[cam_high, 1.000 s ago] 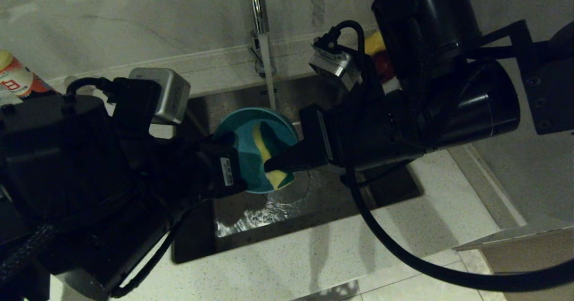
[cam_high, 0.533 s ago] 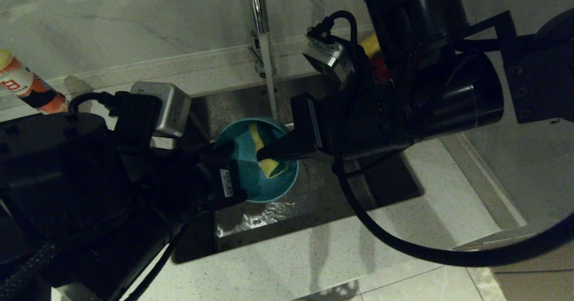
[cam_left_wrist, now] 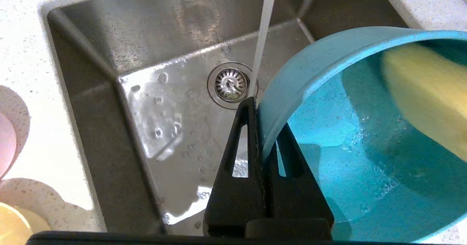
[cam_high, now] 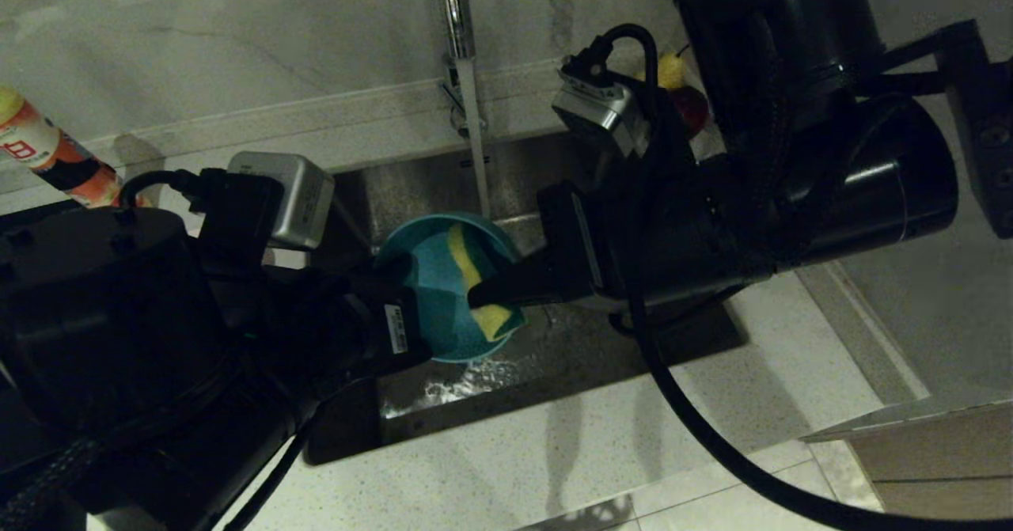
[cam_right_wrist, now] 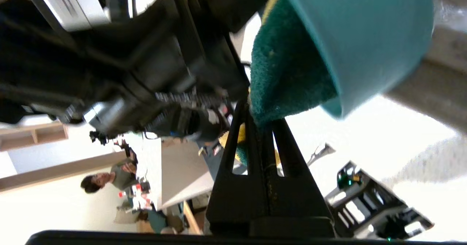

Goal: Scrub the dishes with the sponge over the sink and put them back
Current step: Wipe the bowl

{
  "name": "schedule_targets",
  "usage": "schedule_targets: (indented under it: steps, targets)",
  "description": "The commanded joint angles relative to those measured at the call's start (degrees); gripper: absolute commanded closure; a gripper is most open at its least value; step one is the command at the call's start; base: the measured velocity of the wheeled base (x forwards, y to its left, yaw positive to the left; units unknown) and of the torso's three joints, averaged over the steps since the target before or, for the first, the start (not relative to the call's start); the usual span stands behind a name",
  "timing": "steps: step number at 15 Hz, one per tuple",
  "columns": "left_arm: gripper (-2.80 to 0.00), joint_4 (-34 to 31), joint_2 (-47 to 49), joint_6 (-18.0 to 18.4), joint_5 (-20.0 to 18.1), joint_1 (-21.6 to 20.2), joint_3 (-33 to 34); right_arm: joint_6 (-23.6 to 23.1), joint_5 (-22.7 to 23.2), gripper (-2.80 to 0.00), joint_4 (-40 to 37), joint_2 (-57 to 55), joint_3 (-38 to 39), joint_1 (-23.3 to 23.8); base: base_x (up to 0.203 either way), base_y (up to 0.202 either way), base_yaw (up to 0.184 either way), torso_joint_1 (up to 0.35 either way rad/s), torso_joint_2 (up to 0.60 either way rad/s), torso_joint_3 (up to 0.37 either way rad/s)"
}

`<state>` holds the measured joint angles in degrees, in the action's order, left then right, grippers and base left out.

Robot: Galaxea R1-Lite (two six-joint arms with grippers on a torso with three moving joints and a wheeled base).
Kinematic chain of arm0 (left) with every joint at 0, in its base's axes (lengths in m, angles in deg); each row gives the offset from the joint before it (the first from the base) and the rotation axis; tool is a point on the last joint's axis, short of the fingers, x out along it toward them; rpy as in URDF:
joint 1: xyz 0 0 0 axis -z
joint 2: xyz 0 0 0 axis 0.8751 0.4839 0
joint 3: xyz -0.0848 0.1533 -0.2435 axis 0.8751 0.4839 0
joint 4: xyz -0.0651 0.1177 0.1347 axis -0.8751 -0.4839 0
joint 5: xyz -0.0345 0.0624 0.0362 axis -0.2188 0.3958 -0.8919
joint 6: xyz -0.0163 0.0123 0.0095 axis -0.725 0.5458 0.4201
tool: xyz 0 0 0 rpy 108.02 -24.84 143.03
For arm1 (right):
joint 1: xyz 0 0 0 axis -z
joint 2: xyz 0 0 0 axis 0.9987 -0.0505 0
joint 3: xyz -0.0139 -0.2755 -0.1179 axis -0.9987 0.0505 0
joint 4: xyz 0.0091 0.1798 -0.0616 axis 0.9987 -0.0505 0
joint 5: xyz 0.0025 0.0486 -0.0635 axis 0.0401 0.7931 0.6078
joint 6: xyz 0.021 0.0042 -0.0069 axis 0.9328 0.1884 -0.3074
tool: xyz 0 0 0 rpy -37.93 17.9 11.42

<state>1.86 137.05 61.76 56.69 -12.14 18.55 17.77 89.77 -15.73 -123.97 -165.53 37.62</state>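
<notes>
Scrubbing the blue bowl over the sink

The left hand (cam_high: 407, 266) stays clamped on the light blue round plastic bowl's (cam_high: 443, 293) rim; the right hand (cam_high: 479, 295), shut on the yellow-and-green sponge (cam_high: 475, 282), has slid outward toward the rim, over the square steel sink (cam_left_wrist: 146, 55).

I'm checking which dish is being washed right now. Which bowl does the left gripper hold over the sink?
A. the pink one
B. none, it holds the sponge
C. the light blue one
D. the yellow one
C: the left gripper pinches the rim of the light blue bowl while the right gripper presses the sponge inside it.
</notes>
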Motion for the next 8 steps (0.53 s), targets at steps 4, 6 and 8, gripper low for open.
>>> schedule_targets:
  steps: [4, 6, 8]
  targets:
    - [0.0, 1.29, -0.08, 0.2, 0.21, 0.03, -0.6, -0.06, 0.14, 0.0, 0.3, 0.61, 4.0, -0.34, 0.0, 0.0, 0.0, 0.0, 0.0, 0.0]
    - [0.0, 1.63, -0.33, 0.29, 0.21, 0.0, -0.81, -0.09, 0.09, 0.0, 0.4, -0.5, 3.59, -0.94, 0.0, 0.0, 0.0, 0.0, 0.0, 0.0]
    - [0.0, 1.71, -0.16, -0.07, 0.21, -0.04, -1.22, -0.16, 0.02, 0.0, 0.4, -2.33, 3.04, -1.7, 0.0, 0.0, 0.0, 0.0, 0.0, 0.0]
